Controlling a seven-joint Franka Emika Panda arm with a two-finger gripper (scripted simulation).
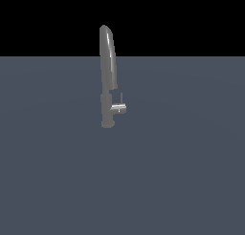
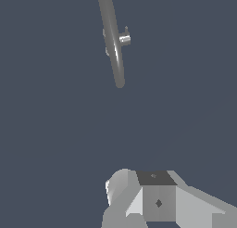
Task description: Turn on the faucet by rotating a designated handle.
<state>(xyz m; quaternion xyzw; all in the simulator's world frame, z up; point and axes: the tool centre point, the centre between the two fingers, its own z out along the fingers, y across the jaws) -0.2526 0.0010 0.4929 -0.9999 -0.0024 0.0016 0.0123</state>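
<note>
On the flat slate-grey bench (image 1: 57, 181), filling the lower part of the exterior view, stands the biggest item out there: the faucet (image 1: 108, 76), a tall slim grey tap. It sits near the middle of the exterior view, a touch towards its left, upright on a cylindrical base column, with the long tapering spout rising up past the bench's far edge into the black background. In the wrist view the same faucet (image 2: 113, 41) is seen from above, the spout a narrow curved bar against the grey surface.

Next down in size, and we're at the wrist view only: white and grey blocky parts of the pincer (image 2: 157, 199) sit at the frame's edge, well apart from the tap, touching nothing. The fingertips are not visible, so whether it is spread or closed I cannot tell.

Smallest of all, the handle (image 1: 119, 107): a short stub jutting from the column towards the exterior view's right, with a thin rod standing up from it. The wrist view catches that handle (image 2: 124, 39) beside the spout.
</note>
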